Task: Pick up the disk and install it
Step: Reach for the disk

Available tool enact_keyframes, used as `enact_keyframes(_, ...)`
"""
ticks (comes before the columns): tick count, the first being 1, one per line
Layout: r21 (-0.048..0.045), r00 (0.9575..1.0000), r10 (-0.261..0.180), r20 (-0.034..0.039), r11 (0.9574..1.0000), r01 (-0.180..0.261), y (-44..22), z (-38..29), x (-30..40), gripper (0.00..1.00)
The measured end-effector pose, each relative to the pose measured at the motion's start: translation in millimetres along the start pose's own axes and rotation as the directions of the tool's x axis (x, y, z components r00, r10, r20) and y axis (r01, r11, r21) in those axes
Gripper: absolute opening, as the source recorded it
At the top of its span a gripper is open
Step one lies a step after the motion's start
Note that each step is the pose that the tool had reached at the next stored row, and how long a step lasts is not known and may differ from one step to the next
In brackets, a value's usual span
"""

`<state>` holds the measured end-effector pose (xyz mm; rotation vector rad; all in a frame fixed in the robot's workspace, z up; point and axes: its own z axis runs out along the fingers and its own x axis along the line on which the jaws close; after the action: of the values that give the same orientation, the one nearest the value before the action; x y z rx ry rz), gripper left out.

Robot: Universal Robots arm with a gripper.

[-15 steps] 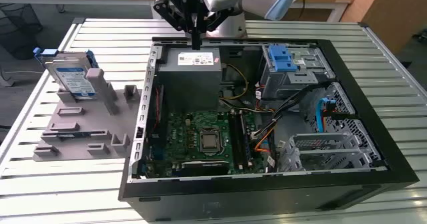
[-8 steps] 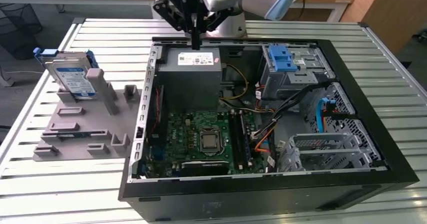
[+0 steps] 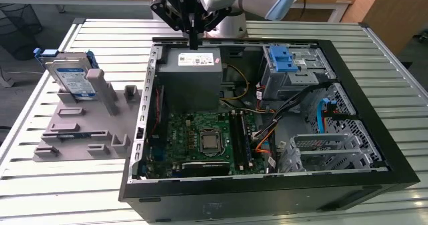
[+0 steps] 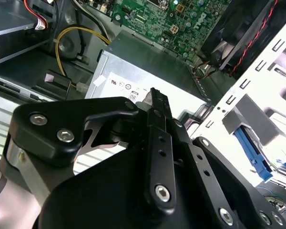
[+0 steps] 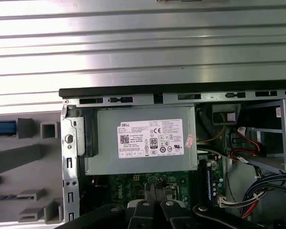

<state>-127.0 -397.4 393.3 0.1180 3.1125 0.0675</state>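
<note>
The disk [image 3: 71, 78], silver with a white-and-blue label and a blue frame, stands on edge in a grey fixture [image 3: 80, 130] at the exterior view's left, outside the computer case. In the first wrist view its blue edge [image 5: 2, 128] lies beside the case wall. My gripper [image 3: 194, 45] hangs over the far end of the open case, above the grey power supply [image 3: 192, 74]. It is well apart from the disk. The fingers are shut together with nothing between them, as both wrist views show [image 5: 155, 188] [image 4: 155, 95].
The open black computer case [image 3: 374, 150] lies on a slatted metal table [image 3: 47, 195]. Inside it are the green motherboard [image 3: 200, 140], a blue-latched drive cage [image 3: 287, 59], a metal drive bay [image 3: 331, 150] and bundled cables [image 3: 281, 109].
</note>
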Motion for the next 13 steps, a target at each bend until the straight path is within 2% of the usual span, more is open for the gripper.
enact_keyframes(3, -0.0001, 1.0, 0.0, 0.0001, 1.0, 0.0, 0.1, 0.1, 0.4, 0.11)
enact_keyframes(5, 0.0, 1.0, 0.0, 0.0, 1.0, 0.0, -1.0, 4.3, 13.4, 0.11)
enact_keyframes(13, -0.0002, 1.0, 0.0, 0.0001, 1.0, 0.0, -1.1, 5.0, 14.9, 0.11)
